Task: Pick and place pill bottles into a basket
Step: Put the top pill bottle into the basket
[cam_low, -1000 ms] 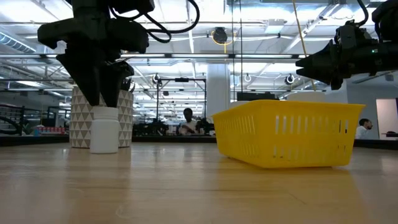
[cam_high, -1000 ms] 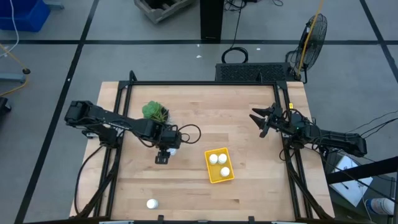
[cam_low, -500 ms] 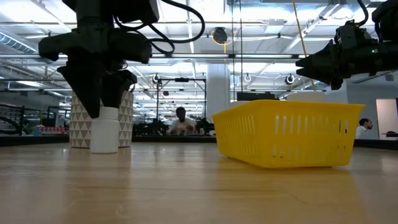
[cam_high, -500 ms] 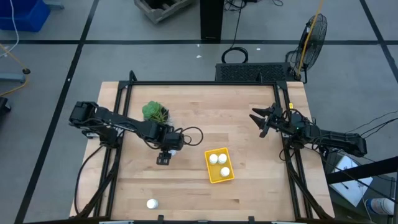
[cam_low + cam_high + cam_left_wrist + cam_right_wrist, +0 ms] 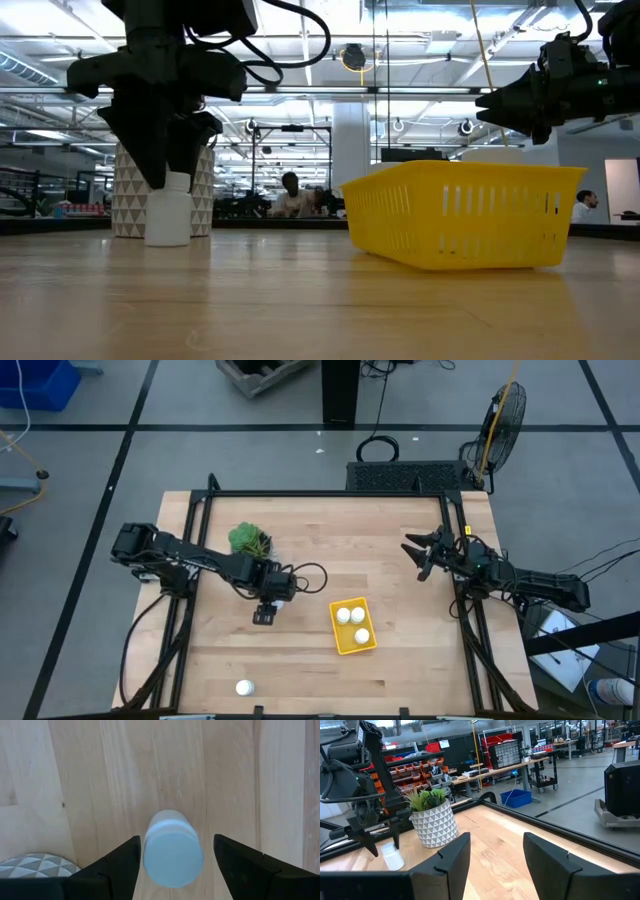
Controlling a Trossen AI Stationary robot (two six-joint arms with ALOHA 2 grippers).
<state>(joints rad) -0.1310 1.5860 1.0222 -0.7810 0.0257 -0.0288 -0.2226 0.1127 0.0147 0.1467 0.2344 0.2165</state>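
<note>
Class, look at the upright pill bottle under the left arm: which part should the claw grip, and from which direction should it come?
Grip the pill bottle on its round side wall just below the cap, coming straight down from above. It stands upright on the table, so its curved sides offer two opposite faces. The left claw already hangs open over it, a finger on each side, not touching; the potted plant behind leaves that approach free.

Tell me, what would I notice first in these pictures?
Probably the bright yellow basket in the middle of the wooden table, with three white pill bottles in it. Next, the left gripper, open around a standing pill bottle beside the potted plant.
</note>
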